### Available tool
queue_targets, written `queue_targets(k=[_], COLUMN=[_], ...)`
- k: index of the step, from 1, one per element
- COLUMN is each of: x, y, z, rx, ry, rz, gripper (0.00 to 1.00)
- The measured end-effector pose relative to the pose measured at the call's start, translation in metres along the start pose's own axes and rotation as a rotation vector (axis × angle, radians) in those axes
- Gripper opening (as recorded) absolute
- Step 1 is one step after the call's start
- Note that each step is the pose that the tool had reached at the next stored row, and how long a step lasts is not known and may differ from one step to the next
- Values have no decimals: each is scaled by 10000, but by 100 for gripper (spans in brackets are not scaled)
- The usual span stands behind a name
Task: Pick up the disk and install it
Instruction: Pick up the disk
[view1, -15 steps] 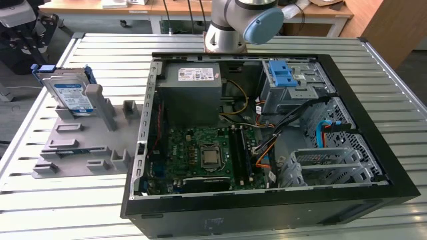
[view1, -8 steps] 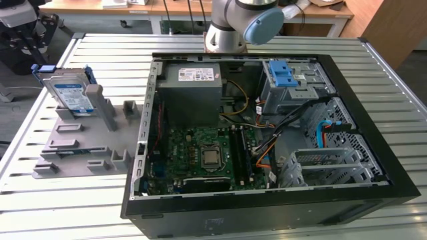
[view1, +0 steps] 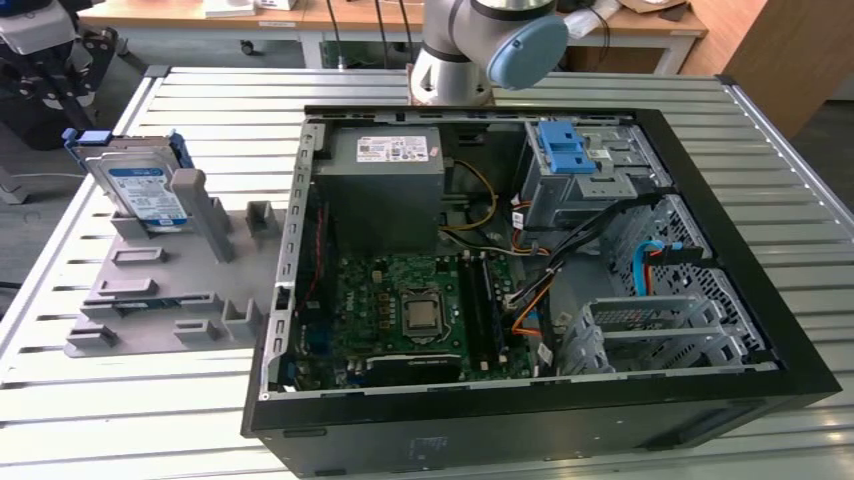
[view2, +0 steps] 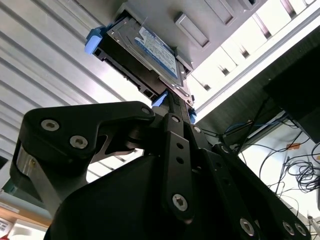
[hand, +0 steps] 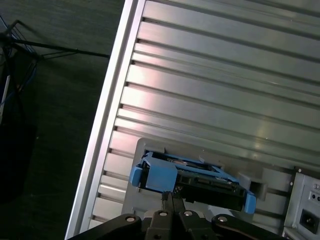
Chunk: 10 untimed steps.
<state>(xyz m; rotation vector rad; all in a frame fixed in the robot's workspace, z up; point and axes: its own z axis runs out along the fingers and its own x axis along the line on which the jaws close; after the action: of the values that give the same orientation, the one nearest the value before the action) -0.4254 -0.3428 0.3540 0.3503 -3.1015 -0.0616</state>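
Currently the disk (view1: 138, 190) stands on edge in a grey holder (view1: 160, 290) on the table (view1: 120, 420), at the open case's (view1: 534, 430) 9 o'clock in the exterior view. In the first wrist view the end effector (hand: 170, 196) has its fingers drawn together with nothing seen between them, tips pointing at the disk's blue frame.

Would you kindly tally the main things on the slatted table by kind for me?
disk: 1
grey holder: 1
open computer case: 1
blue latch piece: 1
Total: 4
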Motion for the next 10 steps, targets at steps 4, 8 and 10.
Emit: queue_targets(k=[4, 8, 10], x=[0, 0, 0], y=[0, 0, 0], z=[0, 0, 0], rx=[1, 2, 3], ry=[4, 8, 10], rz=[-88, -176, -219], gripper=[11, 11, 11])
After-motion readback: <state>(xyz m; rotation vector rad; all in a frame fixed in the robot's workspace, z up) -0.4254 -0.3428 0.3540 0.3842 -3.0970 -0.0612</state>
